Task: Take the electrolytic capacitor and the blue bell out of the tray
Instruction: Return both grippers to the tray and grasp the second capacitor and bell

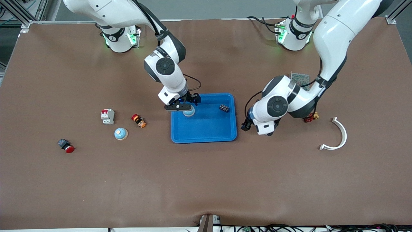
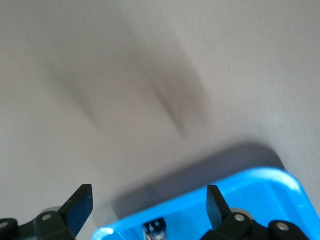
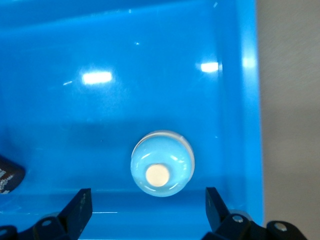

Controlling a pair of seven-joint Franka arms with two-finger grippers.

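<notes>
Two grippers spread wide, gripping nothing. Right gripper [image 1: 186, 103] over tray [image 1: 206, 137], directly above bell [image 3: 162, 163] resting inside. Capacitor [image 1: 224, 108] lying in tray too, toward left arm's end. Left gripper [image 1: 247, 125] hovering over bare table [image 1: 206, 180] just beside tray.

Blue tray [image 1: 206, 129]; pale-blue bell [image 3: 162, 164] (cream button); brown table [image 1: 206, 187].

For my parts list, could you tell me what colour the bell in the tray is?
Light blue with a cream button; the bell shows best in the right wrist view.
</notes>
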